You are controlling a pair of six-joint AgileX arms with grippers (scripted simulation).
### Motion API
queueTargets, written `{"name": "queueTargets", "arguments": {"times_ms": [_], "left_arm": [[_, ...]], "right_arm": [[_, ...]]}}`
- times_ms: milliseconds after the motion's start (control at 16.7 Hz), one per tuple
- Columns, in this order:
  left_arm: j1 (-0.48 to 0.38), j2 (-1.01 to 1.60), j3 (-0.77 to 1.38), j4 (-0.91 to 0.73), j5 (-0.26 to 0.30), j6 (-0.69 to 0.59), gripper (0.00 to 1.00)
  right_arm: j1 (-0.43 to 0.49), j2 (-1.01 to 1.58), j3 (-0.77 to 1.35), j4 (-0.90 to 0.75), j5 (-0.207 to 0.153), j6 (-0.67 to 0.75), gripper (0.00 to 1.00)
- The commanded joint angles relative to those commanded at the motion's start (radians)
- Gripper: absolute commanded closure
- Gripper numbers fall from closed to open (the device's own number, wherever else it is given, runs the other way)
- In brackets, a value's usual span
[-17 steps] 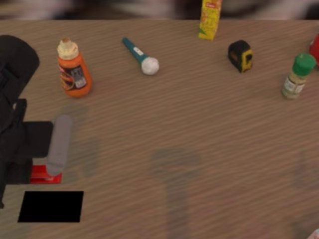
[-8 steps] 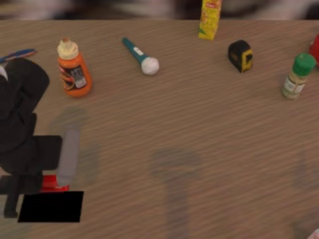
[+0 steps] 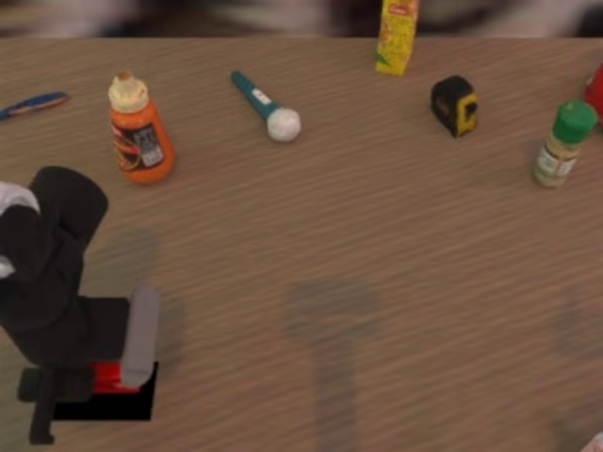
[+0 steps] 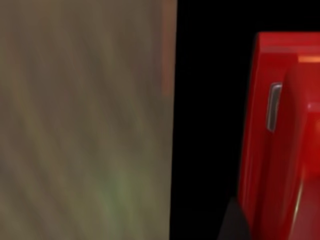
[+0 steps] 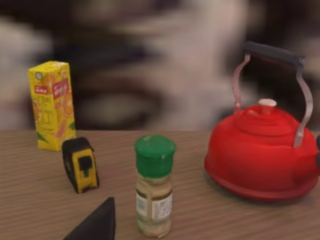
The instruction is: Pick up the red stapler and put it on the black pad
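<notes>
From above, the black left arm covers most of the slim bright red plastic stapler [image 3: 115, 376], leaving only a red sliver, and hides part of the flat matte black rectangular pad [image 3: 132, 407]; the left end effector's fingers cannot be made out; the red kettle [image 3: 594, 91] is cut by the right edge; the right end effector is out of view.

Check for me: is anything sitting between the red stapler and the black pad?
Nothing visible. The left pincer has the red stapler right over the black pad at the table's near-left corner. The left wrist view shows only bare pad beside the stapler.
</notes>
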Motion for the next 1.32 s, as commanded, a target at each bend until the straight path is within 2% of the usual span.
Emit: {"name": "queueTargets", "arguments": {"times_ms": [180, 960, 1320], "left_arm": [[0.0, 0.0, 0.0, 0.0, 0.0, 0.0, 1.0], [0.0, 0.0, 0.0, 0.0, 0.0, 0.0, 0.02], [0.0, 0.0, 0.0, 0.0, 0.0, 0.0, 0.0]], "right_arm": [[0.0, 0.0, 0.0, 0.0, 0.0, 0.0, 0.0], [0.0, 0.0, 0.0, 0.0, 0.0, 0.0, 0.0], [0.0, 0.0, 0.0, 0.0, 0.0, 0.0, 0.0]]}}
